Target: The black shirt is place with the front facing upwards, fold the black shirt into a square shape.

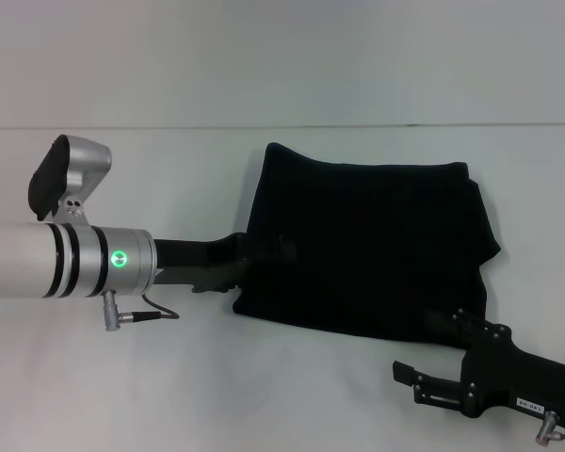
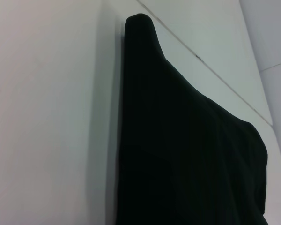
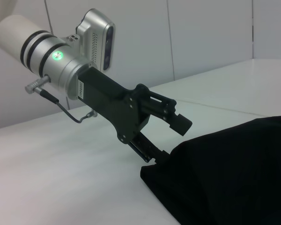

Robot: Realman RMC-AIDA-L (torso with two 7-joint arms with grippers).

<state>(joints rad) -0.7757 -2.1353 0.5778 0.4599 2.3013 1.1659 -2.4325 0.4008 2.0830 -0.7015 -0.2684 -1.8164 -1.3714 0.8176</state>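
While the right claw [image 1: 407,379] hangs open, the left claw [image 3: 171,138] — wide open — touches the black shirt [image 1: 367,245].

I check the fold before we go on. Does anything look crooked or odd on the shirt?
Yes. The black shirt is not a neat square: its far left corner sticks up in a peak, and its right edge is bunched. The left gripper is open at its left edge.

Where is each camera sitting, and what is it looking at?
Head view: up on the robot's head, looking down at the black shirt on the white table; left gripper and right gripper show.
Left wrist view: on the left arm, looking along the shirt; no robot parts show.
Right wrist view: on the right arm, looking across at the open left gripper at the shirt's edge.
All three share the shirt.
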